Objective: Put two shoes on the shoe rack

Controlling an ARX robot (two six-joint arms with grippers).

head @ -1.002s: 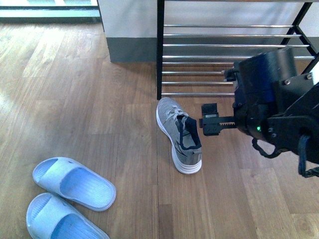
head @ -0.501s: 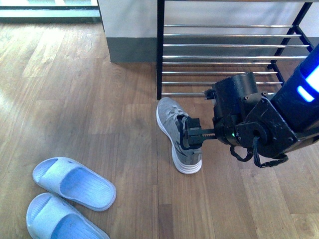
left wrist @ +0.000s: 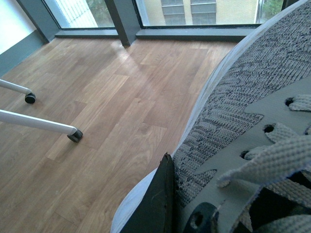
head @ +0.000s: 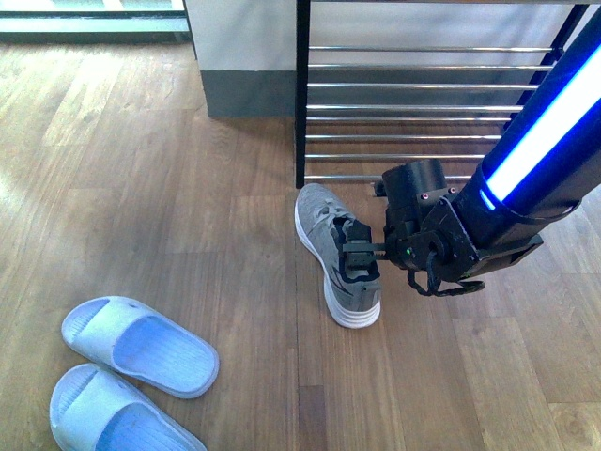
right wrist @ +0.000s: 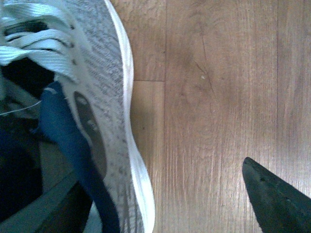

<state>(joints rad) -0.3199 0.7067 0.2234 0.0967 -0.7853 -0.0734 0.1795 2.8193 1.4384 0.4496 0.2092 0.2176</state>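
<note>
One grey sneaker (head: 338, 254) stands on the wood floor just in front of the shoe rack (head: 301, 94). My right gripper (head: 362, 252) is open at its heel collar. In the right wrist view the sneaker (right wrist: 104, 92) lies between the spread jaws, with one black fingertip (right wrist: 272, 199) out over the floor beside the sole. My left gripper (left wrist: 180, 213) is out of the front view. It is shut on a second grey sneaker (left wrist: 243, 111), with a black finger (left wrist: 158, 204) against its knit side. The two pale blue slides (head: 141, 343) lie at the front left.
The rack's chrome rod shelves (head: 423, 103) span the back right. A grey-based wall corner (head: 249, 89) stands left of the rack. In the left wrist view, white castor legs (left wrist: 39, 124) rest on the floor near windows (left wrist: 194, 9).
My right arm has swung left and down from beside the rack. Its gripper has moved onto the sneaker's heel opening. The sneaker and slides have not moved.
</note>
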